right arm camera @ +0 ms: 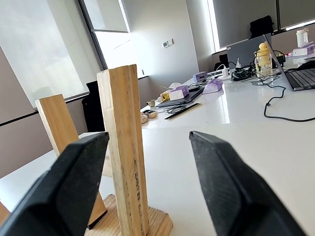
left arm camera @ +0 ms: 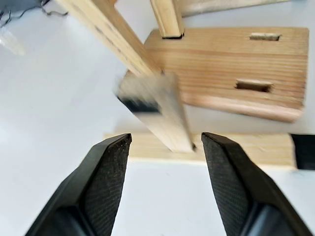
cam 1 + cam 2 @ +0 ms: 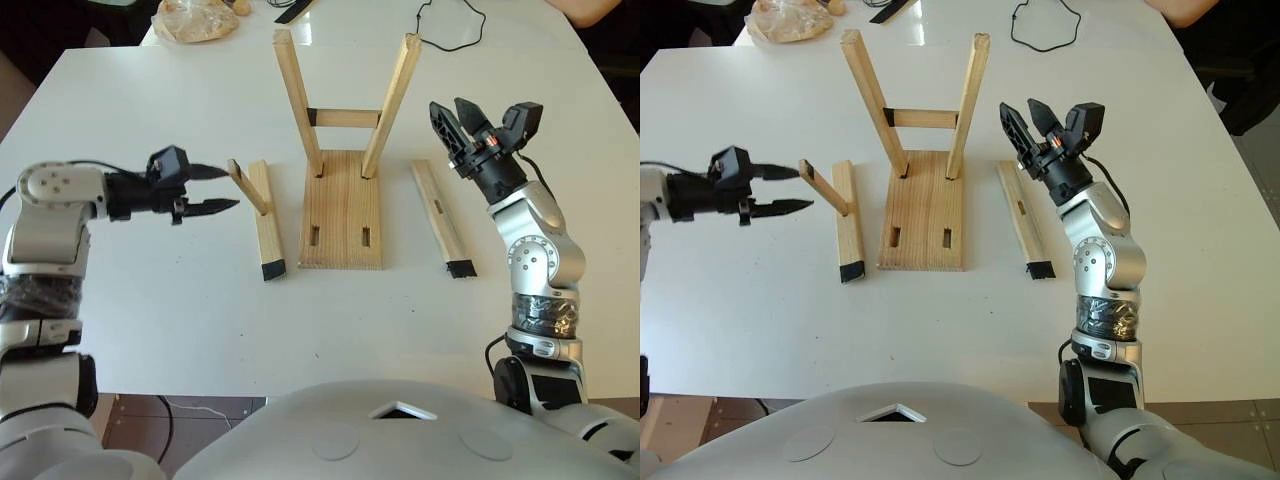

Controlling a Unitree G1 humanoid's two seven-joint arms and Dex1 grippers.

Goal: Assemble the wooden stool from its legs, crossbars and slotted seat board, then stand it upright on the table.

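At 9 o'clock from the seat board [image 3: 340, 215], the left gripper [image 3: 228, 188] hangs low, fingers half open with nothing between them. It is aimed at the short crossbar [image 3: 247, 186] jutting up from a loose leg [image 3: 266, 228] that lies just beside the board. Two upright legs [image 3: 298, 95] stand in the board's far slots, leaning apart; the near slots are bare. A second loose leg [image 3: 440, 215] lies at 3 o'clock. The right gripper [image 3: 452, 115], open and empty, is raised at 2 o'clock.

Likely trouble: a pinch on the angled crossbar could lever its leg sideways into the board and jar the uprights.

The white surface [image 3: 150, 280] looks slick. A bag [image 3: 195, 18] sits at 11 o'clock and a cable [image 3: 450, 30] at 1 o'clock, with office desks and a laptop [image 1: 300, 76] beyond.
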